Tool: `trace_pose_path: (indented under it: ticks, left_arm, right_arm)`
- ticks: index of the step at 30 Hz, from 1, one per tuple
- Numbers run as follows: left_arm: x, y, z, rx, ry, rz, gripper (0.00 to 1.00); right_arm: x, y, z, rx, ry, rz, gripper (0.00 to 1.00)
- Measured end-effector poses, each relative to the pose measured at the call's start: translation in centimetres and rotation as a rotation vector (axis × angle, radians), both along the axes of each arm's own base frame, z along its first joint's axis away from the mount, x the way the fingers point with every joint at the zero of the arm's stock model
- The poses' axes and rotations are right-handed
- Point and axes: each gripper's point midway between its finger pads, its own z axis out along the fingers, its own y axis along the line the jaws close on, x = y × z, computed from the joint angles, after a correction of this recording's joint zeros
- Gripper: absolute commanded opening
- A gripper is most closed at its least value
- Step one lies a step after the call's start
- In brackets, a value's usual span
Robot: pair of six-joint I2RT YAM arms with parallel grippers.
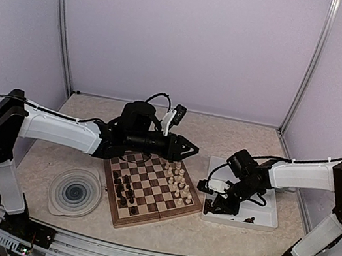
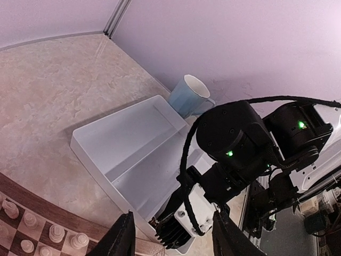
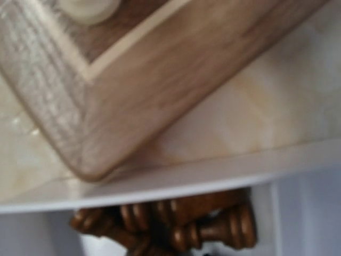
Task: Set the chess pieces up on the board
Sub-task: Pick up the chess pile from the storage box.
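- Two hazards stood out. The right gripper (image 1: 213, 205) sat low in the white tray (image 1: 266, 208), close to the corner of the board (image 1: 159, 216). A careless lift or swing could have struck the tray wall or that corner, jolting the board and toppling pieces already standing.
- Its wrist view was blurred and showed no fingers, so I could not tell whether it was spread or pinching anything.
- The dark pieces in the tray (image 3: 181, 224) lay on their sides in a tangle. A pinch there might have caught two together or squeezed one out sideways.
- The left gripper (image 1: 190, 149) hung over the board's far edge, fingers spread and holding nothing. It pointed toward the right arm, so the two could have clashed.
- On the board, cream pieces (image 1: 178, 182) stood toward the tray side and dark pieces (image 1: 124, 189) toward the other.
- The tray had two compartments; I could not tell which one held the heap.
- A blue cup (image 2: 186, 96) stood to the right of the tray, its contents unseen.
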Motion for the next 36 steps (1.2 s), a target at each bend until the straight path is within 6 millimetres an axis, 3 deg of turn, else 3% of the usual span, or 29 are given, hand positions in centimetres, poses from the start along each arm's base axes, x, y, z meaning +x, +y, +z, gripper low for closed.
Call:
trace_pose_path:
  ticks: [11,15,18,27,36]
  left_arm:
    - [-0.1,0.3,-1.0,0.039,-0.005,0.003,0.5]
    - [-0.2,0.4,-1.3,0.058,-0.011,-0.001,0.5]
    - [-0.2,0.4,-1.5,0.066,-0.011,-0.001,0.5]
    - [-0.7,0.2,-1.6,0.075,-0.019,-0.006,0.5]
    - [-1.0,0.1,-1.8,0.086,-0.021,-0.001,0.5]
  right_arm:
    - [1.1,-0.7,0.1,-0.039,-0.076,-0.032,0.19]
    - [0.6,-1.5,0.2,-0.063,-0.075,-0.033,0.31]
    - [0.1,-1.6,0.5,-0.06,-0.058,-0.027,0.34]
    - [-0.9,0.6,2.5,0.062,0.009,0.008,0.35]
    - [-0.6,1.8,0.7,0.077,0.085,-0.021,0.34]
